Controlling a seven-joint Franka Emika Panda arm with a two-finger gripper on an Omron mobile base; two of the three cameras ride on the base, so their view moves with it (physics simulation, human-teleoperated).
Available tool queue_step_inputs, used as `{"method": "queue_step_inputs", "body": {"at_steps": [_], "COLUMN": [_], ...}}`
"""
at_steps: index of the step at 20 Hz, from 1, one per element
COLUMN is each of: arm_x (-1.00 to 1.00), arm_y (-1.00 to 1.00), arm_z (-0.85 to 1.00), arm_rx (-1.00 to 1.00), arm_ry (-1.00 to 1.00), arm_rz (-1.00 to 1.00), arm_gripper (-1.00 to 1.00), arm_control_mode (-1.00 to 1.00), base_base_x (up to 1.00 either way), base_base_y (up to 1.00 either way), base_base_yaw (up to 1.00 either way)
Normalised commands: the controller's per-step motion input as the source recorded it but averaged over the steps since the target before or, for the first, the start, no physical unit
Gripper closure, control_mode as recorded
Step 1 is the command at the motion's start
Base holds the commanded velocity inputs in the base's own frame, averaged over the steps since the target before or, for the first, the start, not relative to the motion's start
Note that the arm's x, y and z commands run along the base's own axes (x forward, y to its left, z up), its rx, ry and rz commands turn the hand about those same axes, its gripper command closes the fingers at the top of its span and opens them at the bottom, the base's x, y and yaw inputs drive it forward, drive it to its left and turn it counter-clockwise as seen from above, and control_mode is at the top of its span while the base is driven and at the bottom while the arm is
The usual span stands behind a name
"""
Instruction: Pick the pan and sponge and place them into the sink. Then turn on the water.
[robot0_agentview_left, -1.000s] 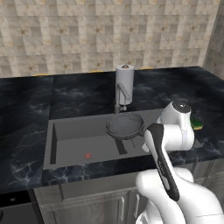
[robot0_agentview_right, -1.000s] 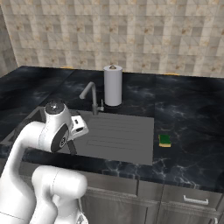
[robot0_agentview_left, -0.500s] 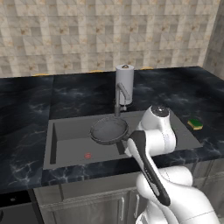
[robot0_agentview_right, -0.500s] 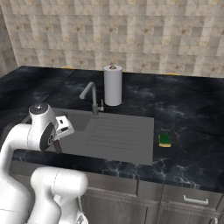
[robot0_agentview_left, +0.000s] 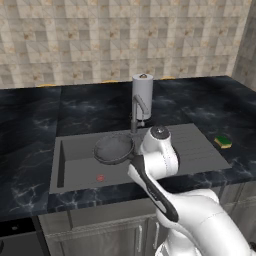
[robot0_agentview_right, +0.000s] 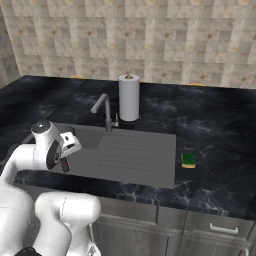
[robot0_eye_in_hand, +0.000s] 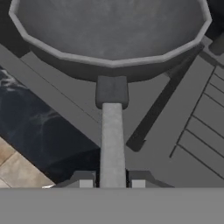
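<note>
The pan hangs above the sink, over the right part of its basin near the faucet, its far rim cut off in the hand view. Its handle runs back into the claw, which pinches it, though the arm hides the grip from both base cameras. Far right on the counter, the sponge lies just beside the drainboard.

The pan is being held above the right part of the basin of the sink, its handle clamped in the gripper. The faucet is standing just behind it, a paper towel roll behind that. The sponge is lying on the counter, right of the drainboard.
</note>
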Motion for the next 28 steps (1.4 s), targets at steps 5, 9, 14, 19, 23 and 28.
{"method": "queue_step_inputs", "body": {"at_steps": [5, 9, 14, 19, 23, 28], "arm_x": [0.67, 0.61, 0.58, 0.54, 0.41, 0.49], "arm_y": [0.32, 0.27, 0.22, 0.3, 0.33, 0.23], "arm_z": [-0.22, -0.19, -0.13, -0.18, -0.29, -0.37], "arm_rx": [-0.05, -0.01, 0.0, 0.0, -0.01, 0.0], "arm_ry": [0.04, 0.06, 0.07, 0.07, 0.06, 0.05], "arm_rz": [0.0, 0.01, 0.06, 0.07, 0.08, 0.07], "arm_gripper": [1.0, 1.0, 1.0, 1.0, 1.0, 1.0], "arm_control_mode": [-1.0, -1.0, -1.0, -1.0, -1.0, -1.0], "base_base_x": [0.0, 0.0, 0.0, 0.0, 0.0, 0.0], "base_base_y": [0.0, 0.0, 0.0, 0.0, 0.0, 0.0], "base_base_yaw": [0.0, 0.0, 0.0, 0.0, 0.0, 0.0]}}
